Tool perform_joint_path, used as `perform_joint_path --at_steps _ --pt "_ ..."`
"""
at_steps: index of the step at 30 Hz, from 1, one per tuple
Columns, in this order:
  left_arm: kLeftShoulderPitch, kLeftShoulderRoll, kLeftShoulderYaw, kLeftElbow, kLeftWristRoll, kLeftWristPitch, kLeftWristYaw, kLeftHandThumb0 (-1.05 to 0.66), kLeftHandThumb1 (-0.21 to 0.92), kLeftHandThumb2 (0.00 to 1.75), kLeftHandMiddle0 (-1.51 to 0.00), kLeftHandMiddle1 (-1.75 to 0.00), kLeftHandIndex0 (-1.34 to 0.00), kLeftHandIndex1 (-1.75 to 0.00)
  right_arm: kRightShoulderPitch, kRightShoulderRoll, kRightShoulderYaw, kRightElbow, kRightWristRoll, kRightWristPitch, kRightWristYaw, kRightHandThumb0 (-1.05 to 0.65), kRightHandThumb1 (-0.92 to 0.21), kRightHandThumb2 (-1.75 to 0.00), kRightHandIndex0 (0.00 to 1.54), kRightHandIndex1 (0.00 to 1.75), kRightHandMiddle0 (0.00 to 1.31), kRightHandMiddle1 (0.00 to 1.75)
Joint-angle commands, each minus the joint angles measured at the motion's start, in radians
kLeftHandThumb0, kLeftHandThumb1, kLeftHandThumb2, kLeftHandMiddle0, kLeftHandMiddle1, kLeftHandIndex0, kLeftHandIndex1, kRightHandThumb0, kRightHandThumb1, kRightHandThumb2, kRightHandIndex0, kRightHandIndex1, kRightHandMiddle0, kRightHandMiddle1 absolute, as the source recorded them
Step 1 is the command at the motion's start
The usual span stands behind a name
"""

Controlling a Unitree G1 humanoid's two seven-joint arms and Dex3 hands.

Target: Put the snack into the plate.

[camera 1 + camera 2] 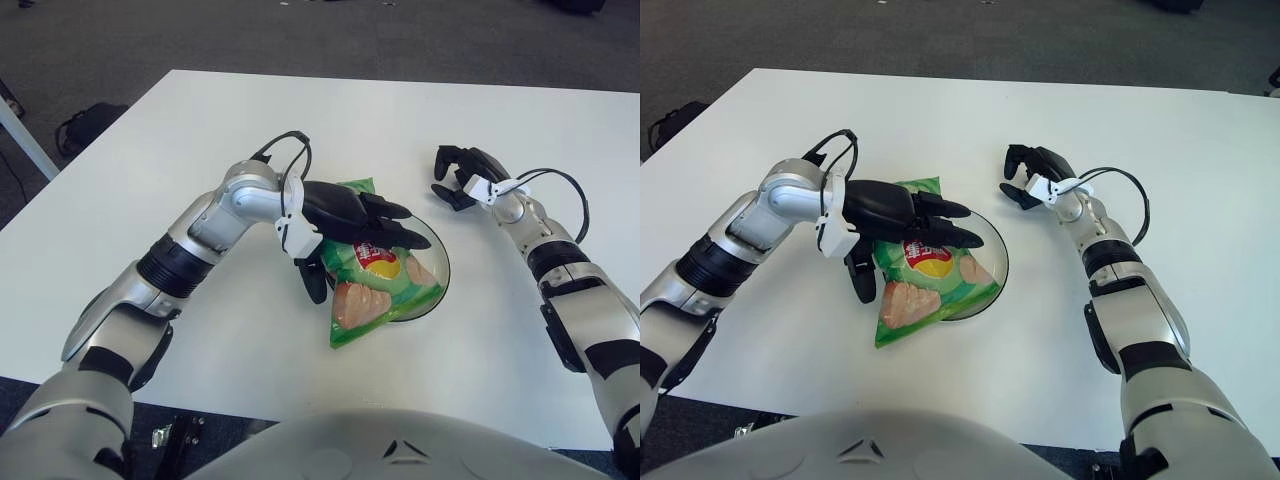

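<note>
A green snack bag (368, 281) lies in a clear glass plate (436, 262) near the middle of the white bench (200, 130). The bag is tilted, its far end reaching up past the plate's far-left rim and its near end hanging over the near-left rim onto the bench top. Its front shows a red and yellow logo and pale chip pictures.

The left robot hand (352, 222) is over the far-left part of the bag, its black fingers (398, 236) stretched out straight toward the right across the bag's upper half. The fingers are spread and released, not closed around the bag; one black digit (314, 280) points down toward the near side at the bag's left edge, just beside it. Whether the outstretched fingers touch the bag's surface cannot be told. A black cable loops above the left wrist, and the silver forearm runs back toward the near left.

The right robot hand (462, 175) shows to the far right of the plate, apart from its rim, above the bench. Its black fingers are loosely curled and hold nothing. A black cable arcs off its wrist to the right.

Beyond the bench's left edge, on the dark carpet floor (100, 40), sits a black bag (88, 124).
</note>
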Motion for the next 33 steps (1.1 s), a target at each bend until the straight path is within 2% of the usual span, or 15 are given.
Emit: perform_joint_path --at_steps 1,6,8,10,12,17,23,27,33 --pt "-0.008 -0.006 0.017 0.009 -0.022 0.025 -0.01 -0.95 0.73 0.2 0.0 0.0 0.0 0.0 0.091 0.029 0.039 0.069 -0.043 0.036 0.011 -0.5 -0.28 -1.37 0.93 1.75 0.65 1.75" --pt "0.015 -0.007 0.047 0.009 -0.023 0.025 0.021 -0.9 0.71 0.19 0.0 0.0 0.0 0.0 0.095 0.021 0.052 0.072 -0.059 -0.002 -0.027 -0.51 -0.26 -1.38 0.97 1.75 0.66 1.75" --pt "0.026 0.003 0.07 0.006 -0.016 0.001 0.04 -0.9 0.71 0.19 0.0 0.0 0.0 0.0 0.094 0.019 0.057 0.074 -0.065 -0.008 -0.032 -0.51 -0.25 -1.4 1.0 1.75 0.67 1.75" --pt "0.059 0.056 0.142 -0.034 -0.042 -0.016 0.055 -0.91 0.7 0.19 0.0 0.0 0.0 0.0 0.093 0.021 0.058 0.071 -0.064 0.002 -0.025 -0.51 -0.24 -1.41 1.03 1.75 0.67 1.75" --pt "0.102 0.088 0.204 -0.079 -0.07 0.002 0.071 -0.91 0.7 0.19 0.0 0.0 0.0 0.0 0.096 0.024 0.049 0.059 -0.047 0.016 0.004 -0.51 -0.25 -1.4 1.05 1.75 0.67 1.75" --pt "0.162 0.076 0.252 -0.134 -0.072 0.073 0.129 -0.9 0.71 0.2 0.0 0.0 0.0 0.0 0.119 0.013 0.039 0.0 -0.029 0.024 0.047 -0.49 -0.31 -1.32 1.06 1.75 0.62 1.75" --pt "0.245 0.14 0.384 -0.246 -0.023 0.094 0.209 -0.9 0.73 0.21 0.0 0.0 0.0 0.0 0.137 -0.006 0.059 -0.058 -0.063 0.025 0.033 -0.48 -0.33 -1.3 1.09 1.75 0.6 1.75" --pt "0.277 0.146 0.454 -0.23 0.018 0.049 0.283 -0.96 0.79 0.24 0.0 0.0 0.0 0.0 0.15 -0.011 0.052 -0.088 -0.049 0.042 0.064 -0.48 -0.33 -1.3 1.11 1.75 0.61 1.75" --pt "0.277 0.165 0.528 -0.197 -0.046 0.062 0.313 -0.99 0.83 0.24 0.0 0.0 0.0 0.0 0.161 -0.014 0.043 -0.134 -0.041 0.08 0.093 -0.48 -0.32 -1.3 1.11 1.75 0.61 1.75"
